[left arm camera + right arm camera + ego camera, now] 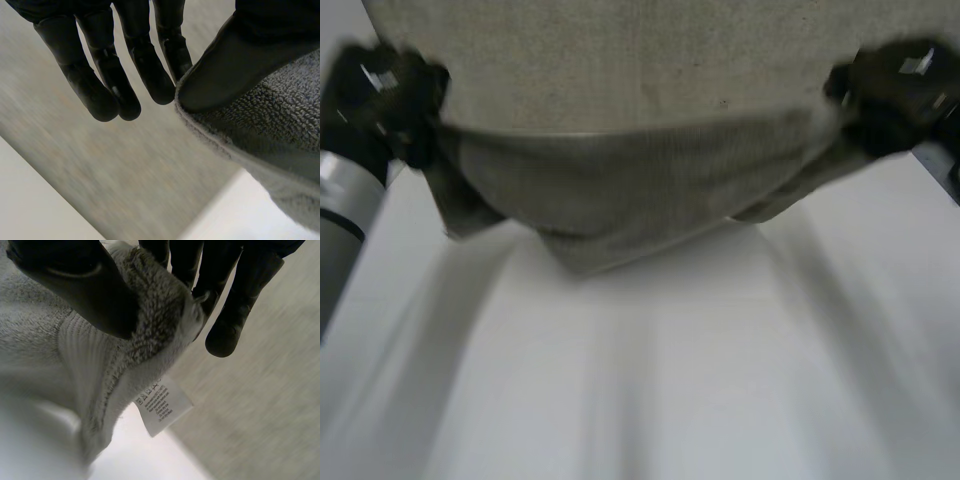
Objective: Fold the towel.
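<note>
The towel (640,180) sags between its two lifted near corners, and its far part hangs clear of the table (650,380). The left hand (390,95) and right hand (895,88) each pinch a corner between thumb and fingers. The fold should go best if both corners travel forward level, landing edge on edge.

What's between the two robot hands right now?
In the head view, the towel stretches between the left robot hand and the right robot hand, each pinching it; its edge sags in the middle.

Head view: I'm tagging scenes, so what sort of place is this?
Likely a robot test bench: plain white table, grey towel held between the left robot hand and right robot hand.
</note>
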You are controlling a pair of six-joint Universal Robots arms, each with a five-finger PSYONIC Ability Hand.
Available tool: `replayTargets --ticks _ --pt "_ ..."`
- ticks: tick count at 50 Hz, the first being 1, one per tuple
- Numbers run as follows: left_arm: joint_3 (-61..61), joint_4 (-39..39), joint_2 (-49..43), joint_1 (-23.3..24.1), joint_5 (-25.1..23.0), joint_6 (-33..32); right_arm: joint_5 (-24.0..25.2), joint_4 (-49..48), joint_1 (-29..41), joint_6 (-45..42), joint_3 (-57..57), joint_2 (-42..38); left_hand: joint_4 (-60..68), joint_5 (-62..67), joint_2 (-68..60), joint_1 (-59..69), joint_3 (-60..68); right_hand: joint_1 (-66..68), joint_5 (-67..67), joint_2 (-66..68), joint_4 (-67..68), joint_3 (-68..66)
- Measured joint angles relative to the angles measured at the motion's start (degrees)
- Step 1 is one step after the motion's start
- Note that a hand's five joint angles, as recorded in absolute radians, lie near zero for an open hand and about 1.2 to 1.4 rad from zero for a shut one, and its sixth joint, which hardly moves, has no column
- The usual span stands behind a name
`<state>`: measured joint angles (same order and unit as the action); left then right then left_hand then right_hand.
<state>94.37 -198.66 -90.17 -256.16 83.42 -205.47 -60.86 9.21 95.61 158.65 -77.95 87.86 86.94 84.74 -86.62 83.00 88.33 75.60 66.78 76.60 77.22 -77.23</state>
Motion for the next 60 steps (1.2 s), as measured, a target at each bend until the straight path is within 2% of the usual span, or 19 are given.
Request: replayTargets --ticks 5,12,17,26,34,37,40,42,46,48,54,60 --pt "-5.0 1.7 4.23 0.31 -0.23 2.1 -0.24 2.22 -0.82 0.67 4.79 6.21 0.0 0.0 0.0 0.0 0.01 0.06 0.23 0.0 0.0 -0.01" --pt "-10.24 6.23 2.21 0.54 -0.33 2.77 -0.28 7.37 -3.7 -1.69 10.24 5.55 0.01 0.0 0.0 0.0 0.04 0.17 0.21 0.0 0.0 -0.06" --pt "-13.88 9.84 -4.75 0.77 -0.36 2.45 -1.55 11.17 -2.83 -7.19 14.07 -0.98 0.01 0.0 0.0 0.0 0.1 0.28 0.43 0.32 0.0 -0.17" --pt "-22.45 12.81 -22.39 1.56 -0.47 -0.31 -8.91 11.24 3.07 -19.02 18.44 -16.95 0.16 0.0 -0.24 0.0 0.21 0.56 0.84 0.38 0.0 -0.18" --pt "-32.75 11.58 -34.76 2.59 -0.8 -5.04 -14.89 1.78 7.35 -27.32 21.79 -28.94 0.39 0.01 -0.54 0.0 0.26 0.64 0.87 0.56 0.01 -0.18" --pt "-38.04 7.72 -37.26 2.82 -0.91 -4.53 -18.51 -8.78 8.44 -27.87 23.99 -31.29 0.39 0.0 -0.54 0.0 0.27 0.64 0.87 0.56 0.01 -0.18" --pt "-40.54 3.09 -36.71 2.8 -0.77 -1.99 -21.08 -20.55 8.99 -27.2 24.72 -31.56 0.39 0.01 -0.54 0.0 0.28 0.64 0.87 0.6 0.01 -0.18" --pt "-41.42 -1.95 -34.18 2.57 -0.45 1.98 -22.65 -31.68 9.12 -25.78 23.88 -30.07 0.39 0.01 -0.54 0.0 0.29 0.64 0.87 0.67 0.01 -0.18" --pt "-40.32 -9.29 -28.1 1.8 0.09 9.82 -23.63 -43.94 9.0 -22.83 20.65 -25.39 0.39 0.01 -0.54 0.0 0.29 0.64 1.01 0.8 0.01 -0.18" --pt "-39.1 -11.05 -25.84 1.35 0.05 12.58 -23.59 -45.7 8.86 -21.46 19.09 -23.43 0.39 0.01 -0.54 0.0 0.29 0.64 1.11 0.8 0.01 -0.18" --pt "-33.12 -12.47 -20.77 -0.19 -1.52 17.84 -22.48 -40.46 8.65 -17.46 14.17 -19.15 0.39 0.54 -0.54 0.0 0.3 0.64 1.27 0.81 0.01 -0.18" --pt "-22.92 -9.61 -19.25 -0.6 -6.31 17.84 -18.91 -25.2 8.22 -15.91 8.15 -17.92 0.39 0.85 -0.54 0.0 0.33 0.71 1.29 0.81 0.01 -0.19"
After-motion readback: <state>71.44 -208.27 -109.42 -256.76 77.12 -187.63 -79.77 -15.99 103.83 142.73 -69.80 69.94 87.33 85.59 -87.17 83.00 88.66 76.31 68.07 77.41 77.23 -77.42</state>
